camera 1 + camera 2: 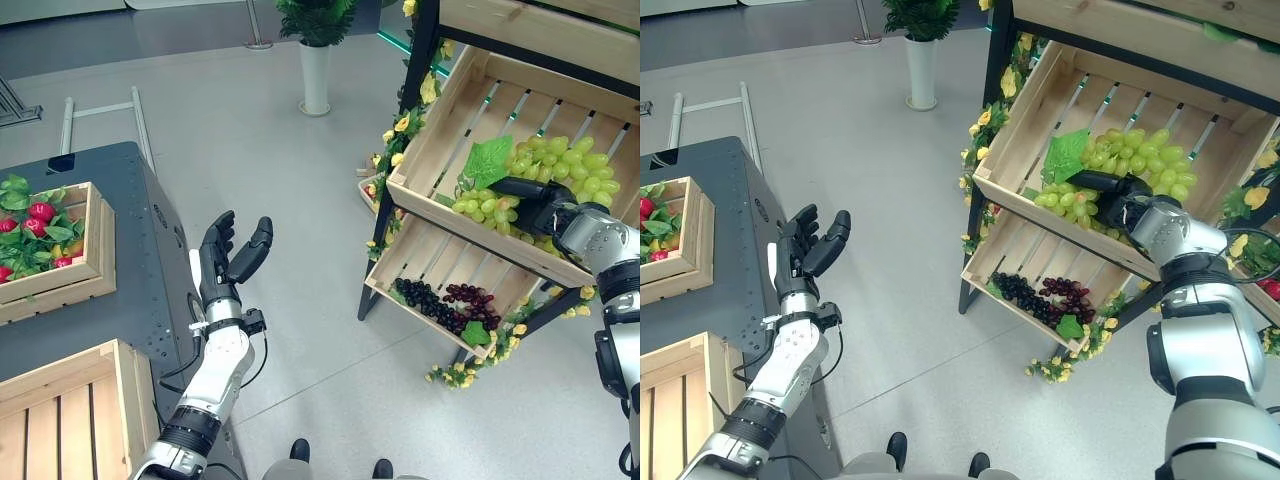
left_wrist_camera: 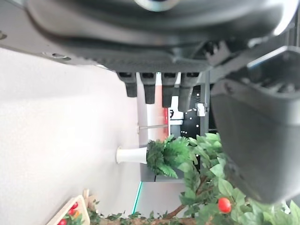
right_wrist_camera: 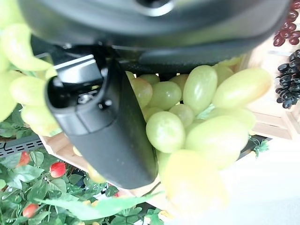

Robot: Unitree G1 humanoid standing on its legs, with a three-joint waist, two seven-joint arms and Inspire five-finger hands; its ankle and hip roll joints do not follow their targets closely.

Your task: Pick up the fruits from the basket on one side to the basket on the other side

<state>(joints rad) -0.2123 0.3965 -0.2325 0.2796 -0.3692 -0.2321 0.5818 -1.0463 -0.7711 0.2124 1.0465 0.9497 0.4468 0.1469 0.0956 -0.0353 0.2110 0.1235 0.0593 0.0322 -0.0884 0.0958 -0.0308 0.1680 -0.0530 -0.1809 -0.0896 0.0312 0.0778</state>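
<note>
Green grapes (image 1: 545, 170) lie in the wooden crate (image 1: 450, 110) below the top one on the shelf, right where my right robot hand (image 1: 535, 205) reaches; its thumb presses the smooth, round bunch, but I cannot tell if it grips. My left robot hand (image 1: 228, 255) hangs open, far away beside the bench (image 1: 130, 300).

The right hand (image 1: 535, 205) reaches into green grapes (image 1: 555, 175) in the upper crate (image 1: 440, 130); the left hand (image 1: 225, 262) hangs open beside the counter (image 1: 120, 270).
</note>
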